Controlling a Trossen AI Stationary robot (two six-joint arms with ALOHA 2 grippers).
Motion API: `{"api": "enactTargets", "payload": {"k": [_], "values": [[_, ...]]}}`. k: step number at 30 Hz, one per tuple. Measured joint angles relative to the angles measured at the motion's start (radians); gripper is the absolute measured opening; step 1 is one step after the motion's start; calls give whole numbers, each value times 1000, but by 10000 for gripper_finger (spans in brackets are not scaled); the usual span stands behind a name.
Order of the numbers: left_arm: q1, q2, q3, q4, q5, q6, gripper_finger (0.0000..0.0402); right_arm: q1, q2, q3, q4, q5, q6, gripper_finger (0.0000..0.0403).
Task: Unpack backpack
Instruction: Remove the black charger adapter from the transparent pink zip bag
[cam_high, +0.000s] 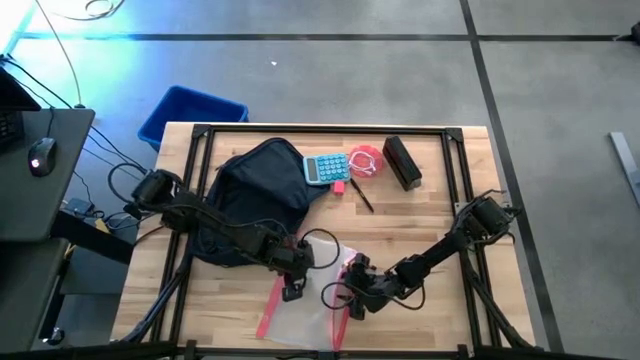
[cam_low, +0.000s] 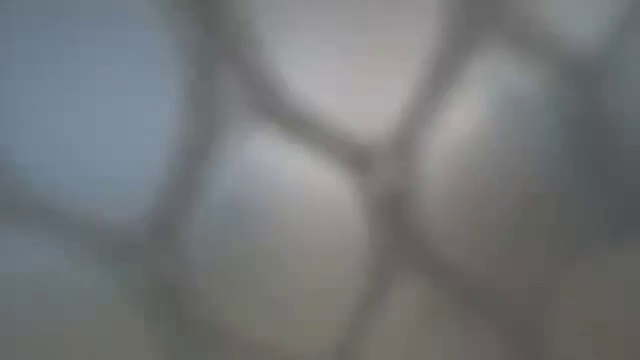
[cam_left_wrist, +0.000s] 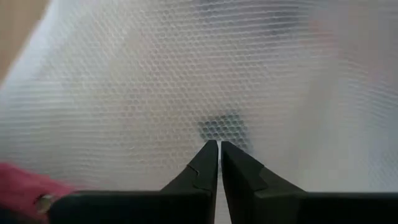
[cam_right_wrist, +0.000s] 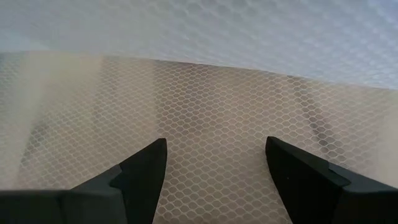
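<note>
- Grey concrete floor all round; wooden table (cam_high: 470, 310) with a black frame along its edges; a dark desk (cam_high: 40, 180) just off the left side, with a mouse (cam_high: 40, 155) on it.
- Blue bin (cam_high: 190, 112) on the floor, tucked against the far left corner.
- Backpack (cam_high: 255, 195) lying on the left half, far end near the far rail, near end under the left arm.
- Mesh pouch (cam_high: 305, 305), clear with red edging, on the near middle, its mesh partly lifted, its near end close to the front edge.
- Left gripper (cam_high: 292, 290) down on the pouch's left part, fingers (cam_left_wrist: 208, 165) pressed together with mesh pinched at the tips.
- Right gripper (cam_high: 352, 300) low at the pouch's right edge, fingers (cam_right_wrist: 146, 168) spread wide, only mesh in front of them, nothing held.
- Both grippers close together over the pouch; little room between them.
- Bare wood to the near right and near left of the pouch.
- Far side crowded: calculator (cam_high: 327, 168) touching the backpack's right side, pink coil (cam_high: 366, 161) just beside it, black box (cam_high: 401, 162) further right, a pen (cam_high: 361, 196) and a small pink piece (cam_high: 339, 186) nearby.
- Low view filled by blurred mesh right against the lens; nothing else to make out.
</note>
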Motion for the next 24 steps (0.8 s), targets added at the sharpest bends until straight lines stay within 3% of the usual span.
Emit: {"api": "enactTargets", "payload": {"k": [5, 13, 17, 24], "values": [[-12, 5, -3, -142, -37, -9, 0, 0, -2, -4, -9, 2, 19, 256], [-2, 50, -139, 135, 25, -157, 0, -2, -3, -3, -7, 0, 24, 256], [12, 87, -145, 359, 109, -120, 0, -11, -3, -2, 5, -3, 24, 256], [39, 98, -145, 342, 51, -120, 0, -31, -3, -3, 105, -84, -117, 256]]}}
